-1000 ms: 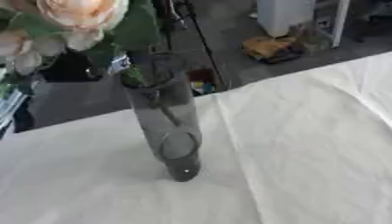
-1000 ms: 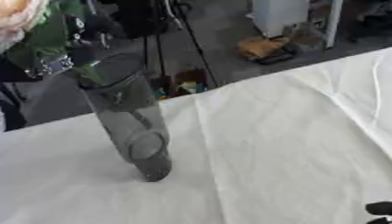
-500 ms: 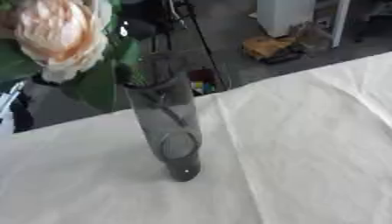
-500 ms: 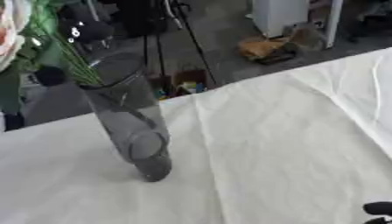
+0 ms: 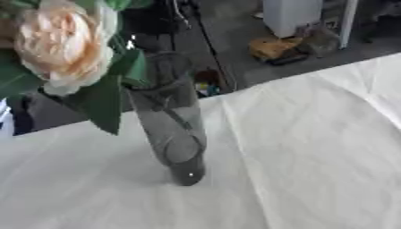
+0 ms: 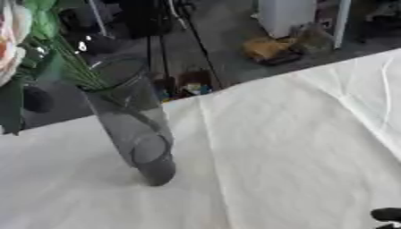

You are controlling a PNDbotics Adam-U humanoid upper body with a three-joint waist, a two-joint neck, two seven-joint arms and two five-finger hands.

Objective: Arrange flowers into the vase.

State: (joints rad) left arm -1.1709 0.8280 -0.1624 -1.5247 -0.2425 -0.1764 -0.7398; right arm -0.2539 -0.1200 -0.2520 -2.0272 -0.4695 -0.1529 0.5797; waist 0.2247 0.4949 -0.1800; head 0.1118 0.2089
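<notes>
Progress: partway, by the look of it; green stems [image 6: 74, 67] reach down into the mouth of the vase [image 5: 174, 134], and the bloom hangs high and off to the left, the flower already seated.
Left to do: drawing the left hand away; other flowers to add, none visible on the cloth.
Flower: large peach-cream rose [image 5: 59, 51], full and many-petalled, with broad dark green leaves [image 5: 102, 103] drooping beside the glass.
Vase: tall smoky-grey glass cylinder, see-through, leaning in both views, base on the white tablecloth [image 5: 313, 156] left of centre; curved stem or leaf shapes visible through its wall.
Vase position: near the table's far edge, cluttered floor behind.
Left hand: at the upper left of the left eye view, mostly hidden behind the bloom and leaves, finger state impossible to tell.
Right hand: only dark fingertips [image 6: 386, 214] at the lower right corner of the right eye view; whether spread or curled, cannot tell; touching nothing visible.
</notes>
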